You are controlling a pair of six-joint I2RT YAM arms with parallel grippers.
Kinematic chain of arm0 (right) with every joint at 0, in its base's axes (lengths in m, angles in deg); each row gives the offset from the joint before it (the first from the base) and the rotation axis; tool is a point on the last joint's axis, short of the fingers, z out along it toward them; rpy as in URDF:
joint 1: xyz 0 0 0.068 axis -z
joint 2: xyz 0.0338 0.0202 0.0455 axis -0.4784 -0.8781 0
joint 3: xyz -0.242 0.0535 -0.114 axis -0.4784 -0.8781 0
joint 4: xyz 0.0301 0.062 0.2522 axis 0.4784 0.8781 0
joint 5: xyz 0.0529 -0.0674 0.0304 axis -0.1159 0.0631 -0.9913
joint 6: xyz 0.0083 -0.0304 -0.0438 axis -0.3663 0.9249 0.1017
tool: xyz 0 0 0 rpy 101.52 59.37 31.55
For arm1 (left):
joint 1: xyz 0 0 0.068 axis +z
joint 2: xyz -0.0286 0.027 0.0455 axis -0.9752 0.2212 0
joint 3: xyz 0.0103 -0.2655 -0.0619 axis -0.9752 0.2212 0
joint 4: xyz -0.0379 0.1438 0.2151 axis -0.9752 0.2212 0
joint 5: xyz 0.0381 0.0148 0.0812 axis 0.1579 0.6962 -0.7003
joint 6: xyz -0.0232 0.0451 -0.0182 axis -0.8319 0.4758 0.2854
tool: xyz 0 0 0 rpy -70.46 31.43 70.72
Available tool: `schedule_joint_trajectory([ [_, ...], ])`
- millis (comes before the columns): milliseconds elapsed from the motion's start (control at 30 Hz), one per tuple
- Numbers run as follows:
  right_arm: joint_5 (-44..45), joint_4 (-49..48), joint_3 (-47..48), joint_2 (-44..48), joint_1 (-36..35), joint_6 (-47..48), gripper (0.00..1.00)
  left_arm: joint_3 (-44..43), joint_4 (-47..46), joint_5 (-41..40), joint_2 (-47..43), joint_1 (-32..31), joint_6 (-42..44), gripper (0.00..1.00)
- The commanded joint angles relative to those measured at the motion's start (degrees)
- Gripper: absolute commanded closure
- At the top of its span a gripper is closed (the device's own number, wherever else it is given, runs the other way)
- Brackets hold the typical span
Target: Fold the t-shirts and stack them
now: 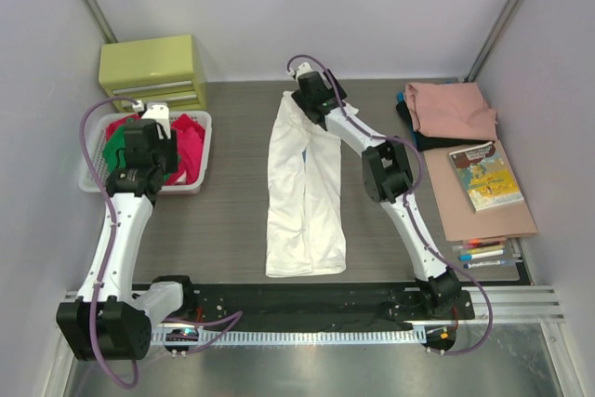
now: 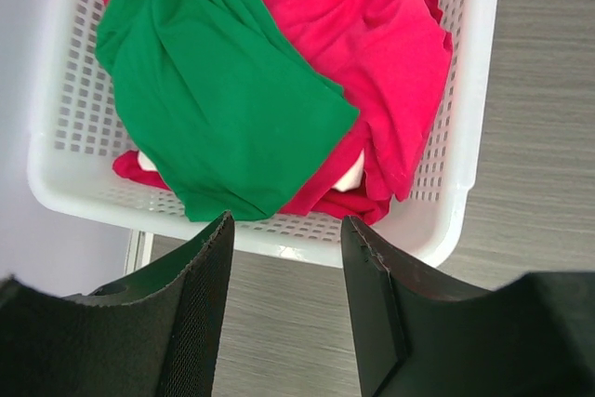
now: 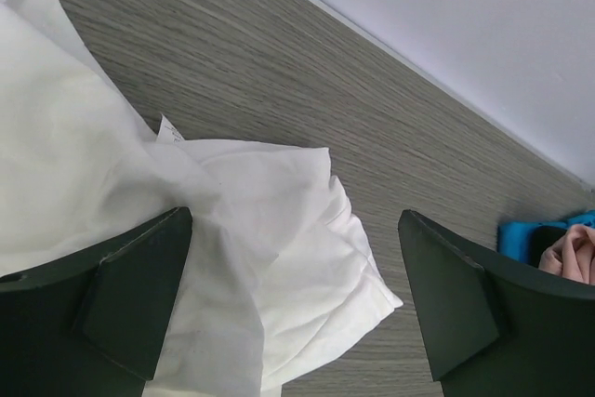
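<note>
at desk centre | white t-shirt is lying lengthwise, far end bunching | right end effector is hovering released above it | cloth is likely handling light, limp: pinch a far corner | left end effector is hanging released over basket

Left claw parted, held aloft, right claw spread wide, lowered

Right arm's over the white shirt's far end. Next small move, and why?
Probably lower the right gripper and pinch the far edge of the white shirt. It hovers open over that end, holding nothing; the shirt lies as a long strip needing a crosswise fold.
</note>
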State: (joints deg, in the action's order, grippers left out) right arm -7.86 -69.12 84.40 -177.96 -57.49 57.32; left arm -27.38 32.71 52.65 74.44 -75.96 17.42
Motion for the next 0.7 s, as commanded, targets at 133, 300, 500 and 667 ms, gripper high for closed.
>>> schedule_joint_trajectory([
  [133, 1.0, -0.9, -10.9, 15.0, -1.9, -3.8, 0.00, 1.6, -1.0, 1.5, -2.3, 0.2, -1.0, 0.48],
  [300, -1.3, -1.3, -25.6, 27.5, -2.1, -8.9, 0.00, 2.5, -1.7, 1.7, -3.2, 0.2, -1.0, 0.48],
  [500, -7.1, -0.8, -33.3, 36.3, -2.6, -13.3, 0.79, 2.4, -1.5, 2.9, -2.4, 0.2, -2.0, 0.49],
  [667, -16.1, 2.6, -34.1, 35.5, -2.8, -18.0, 0.99, 2.3, -1.3, 2.1, -3.5, 0.2, -1.7, 0.52],
])
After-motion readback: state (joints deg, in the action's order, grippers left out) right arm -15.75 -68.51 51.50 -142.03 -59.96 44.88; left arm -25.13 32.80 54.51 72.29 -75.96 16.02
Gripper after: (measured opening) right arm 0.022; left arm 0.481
